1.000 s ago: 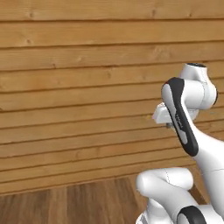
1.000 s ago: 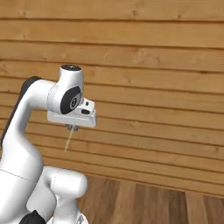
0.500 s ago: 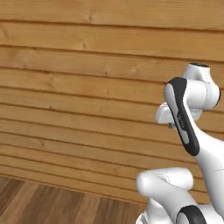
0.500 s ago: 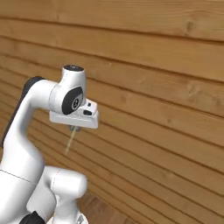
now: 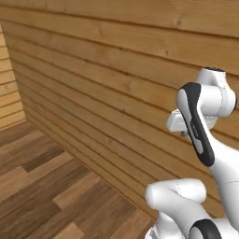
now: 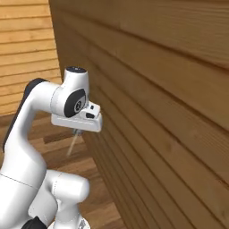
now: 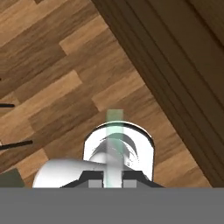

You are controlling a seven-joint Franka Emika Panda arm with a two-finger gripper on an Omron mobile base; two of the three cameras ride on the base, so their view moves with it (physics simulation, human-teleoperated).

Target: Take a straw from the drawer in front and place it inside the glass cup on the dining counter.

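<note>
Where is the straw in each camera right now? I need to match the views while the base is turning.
Left base view: I cannot pick out the straw; the arm's own links stand in front of the hand.
Right base view: the straw hangs below the gripper, left of centre, slanting down to the left.
Hand view: the straw rises from the bottom centre, a pale green strip.
Shared landmark: the wood-plank wall above the plank floor.
</note>
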